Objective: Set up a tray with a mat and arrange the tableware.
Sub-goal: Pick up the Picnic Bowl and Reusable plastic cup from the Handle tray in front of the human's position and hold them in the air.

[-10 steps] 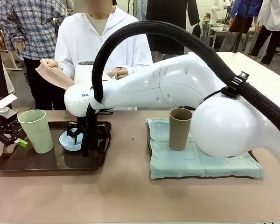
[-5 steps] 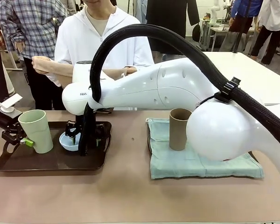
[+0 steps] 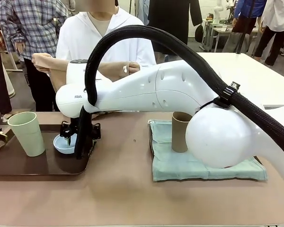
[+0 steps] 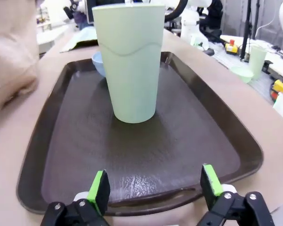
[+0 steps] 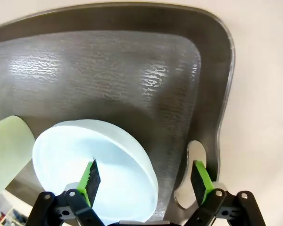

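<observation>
Light-blue round matte bowl [image 5: 75, 150] is sitting directly beneath the right hand [image 5: 145, 172], whose parted fingers [image 5: 92, 179] are straddling its rim.

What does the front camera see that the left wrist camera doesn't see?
Front camera: the tan-brown cup standing on a pale cloth mat, and a person in white across the table. Left wrist camera: the left tool, open, its green pads by the near rim of the dark tray. Both: the pale green cup and the light blue bowl on that tray.
</observation>
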`<state>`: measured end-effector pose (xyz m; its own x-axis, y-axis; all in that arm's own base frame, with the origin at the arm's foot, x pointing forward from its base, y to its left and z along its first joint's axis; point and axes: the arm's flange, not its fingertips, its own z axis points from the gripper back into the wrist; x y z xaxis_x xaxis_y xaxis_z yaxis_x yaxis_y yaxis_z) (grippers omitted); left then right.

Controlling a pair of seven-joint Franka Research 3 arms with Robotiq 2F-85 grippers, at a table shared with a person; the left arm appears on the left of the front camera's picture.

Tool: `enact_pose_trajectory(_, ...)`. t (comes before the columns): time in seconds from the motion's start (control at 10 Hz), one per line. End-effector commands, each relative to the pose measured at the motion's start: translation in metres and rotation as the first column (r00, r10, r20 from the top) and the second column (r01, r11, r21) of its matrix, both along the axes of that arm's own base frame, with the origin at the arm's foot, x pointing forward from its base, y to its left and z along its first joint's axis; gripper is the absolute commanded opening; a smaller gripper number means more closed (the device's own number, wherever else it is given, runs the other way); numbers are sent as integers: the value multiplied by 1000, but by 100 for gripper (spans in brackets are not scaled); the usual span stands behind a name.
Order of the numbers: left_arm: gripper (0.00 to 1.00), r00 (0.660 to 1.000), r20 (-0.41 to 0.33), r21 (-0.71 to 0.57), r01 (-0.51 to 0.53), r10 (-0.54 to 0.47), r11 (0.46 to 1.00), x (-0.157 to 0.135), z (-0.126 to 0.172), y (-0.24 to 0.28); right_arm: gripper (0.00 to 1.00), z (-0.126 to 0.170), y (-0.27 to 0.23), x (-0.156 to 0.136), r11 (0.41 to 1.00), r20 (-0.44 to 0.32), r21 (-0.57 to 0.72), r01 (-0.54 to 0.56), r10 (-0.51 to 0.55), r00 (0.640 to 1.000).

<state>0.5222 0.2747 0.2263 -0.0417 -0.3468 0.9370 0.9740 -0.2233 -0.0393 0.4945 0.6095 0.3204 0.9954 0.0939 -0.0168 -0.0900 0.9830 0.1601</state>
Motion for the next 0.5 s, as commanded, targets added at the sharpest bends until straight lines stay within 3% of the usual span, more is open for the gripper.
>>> enact_pose_trajectory(0.0,100,1000,21,75,4,-6,997,11,-20,0,100,-4,2,10,998,35,-65,15,-13,999)
enact_pose_trajectory(0.1,100,1000,22,85,10,-12,996,19,-16,1,100,-2,3,14,998,38,-59,22,-20,999)
enact_pose_trajectory(0.2,100,1000,-7,-6,15,-16,1000,3,-1,-3,100,-4,5,12,998,30,-61,17,-16,999)
enact_pose_trajectory(0.3,100,1000,-7,-6,15,-16,1000,3,-1,-3,100,-6,7,15,998,18,-63,22,-20,1000)
enact_pose_trajectory(0.4,100,1000,-7,-6,15,-16,1000,3,-1,-3,100,-2,0,1,1000,4,-6,0,0,1000)
